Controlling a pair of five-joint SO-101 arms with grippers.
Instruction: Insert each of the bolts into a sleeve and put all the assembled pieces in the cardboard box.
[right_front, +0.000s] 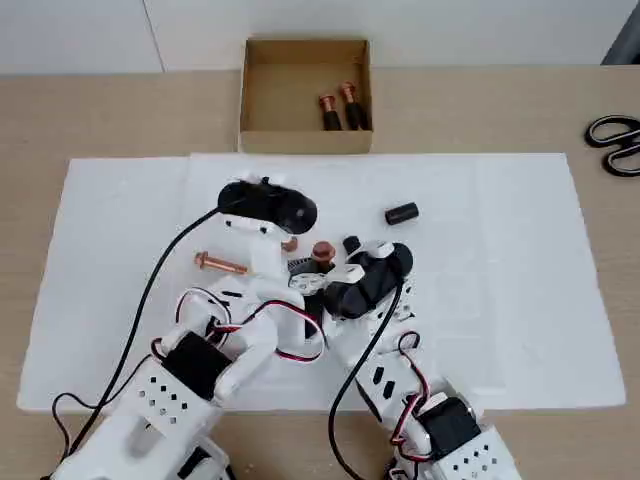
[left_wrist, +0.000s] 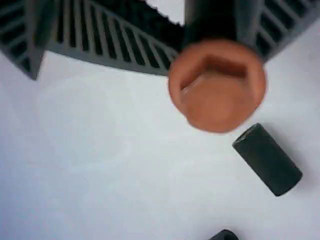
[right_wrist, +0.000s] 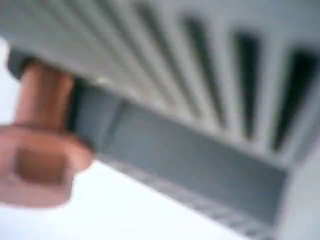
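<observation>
Two assembled pieces (right_front: 338, 106) lie in cardboard box (right_front: 257, 95). One bolt (left_wrist: 216, 85) near middle of white sheet, pinched in left gripper (left_wrist: 210, 45); right gripper (right_front: 320, 268) alongside, grip cannot be told. One loose sleeve (right_front: 401, 213) nearer box.

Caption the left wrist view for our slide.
Left tool holds a copper bolt; a black sleeve lies loose on the white sheet.

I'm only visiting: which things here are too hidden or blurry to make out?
High view: shank of the middle bolt, hidden beneath an arm.
Right wrist view: blur hides whether that bolt sits in a sleeve.
Left wrist view: one sleeve, cut off by the edge.
High view: scissors, cut by the edge.
</observation>
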